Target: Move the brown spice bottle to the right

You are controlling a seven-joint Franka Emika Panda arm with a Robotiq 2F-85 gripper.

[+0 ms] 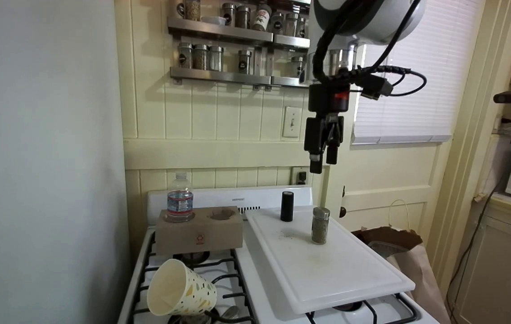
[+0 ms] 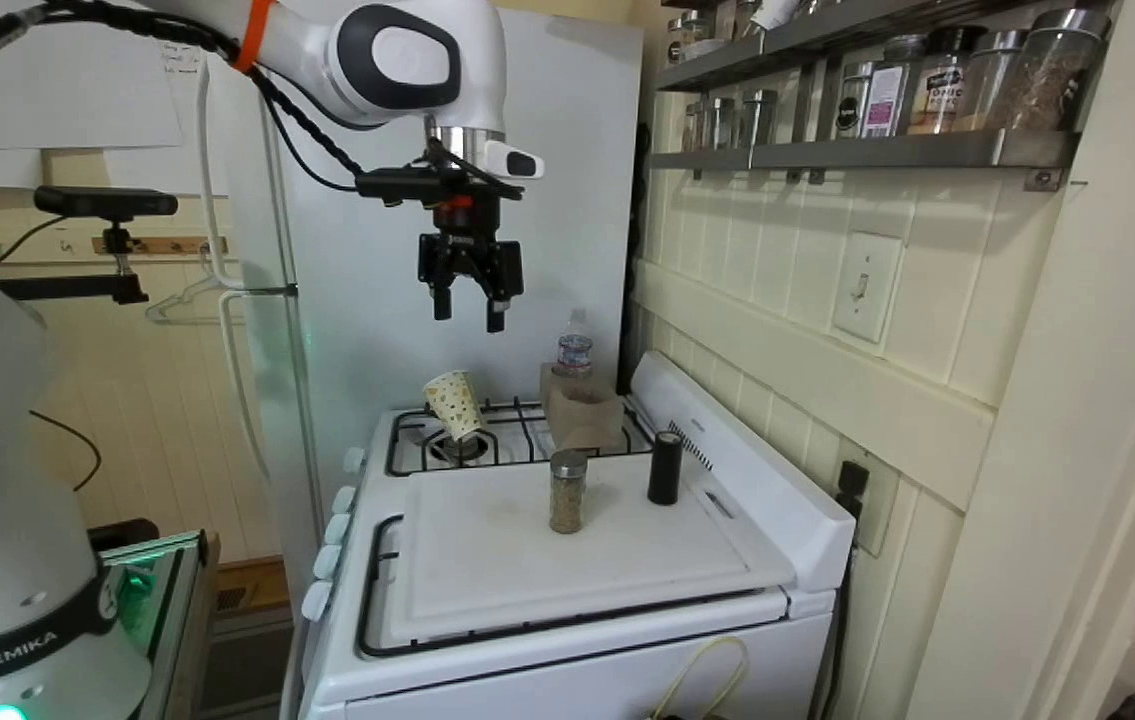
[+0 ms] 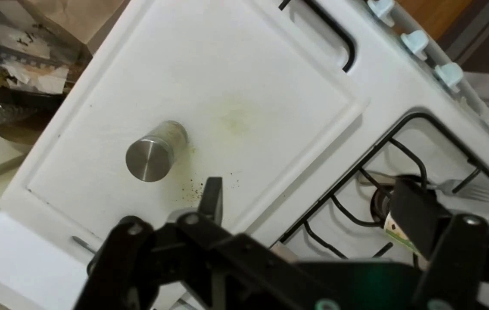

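Observation:
The brown spice bottle is a small clear cylinder with brownish-grey contents and a silver lid. It stands upright on the white cutting board, and it also shows in an exterior view. In the wrist view its round lid faces up, left of the jaws. My gripper is open and empty, high above the stove in both exterior views. In the wrist view its two fingers are wide apart, with nothing between them.
A near-black little bottle stands on the board behind the spice bottle. A tilted patterned cup lies on the burner grate. A cardboard holder with a water bottle is at the back. A paper bag stands beside the stove.

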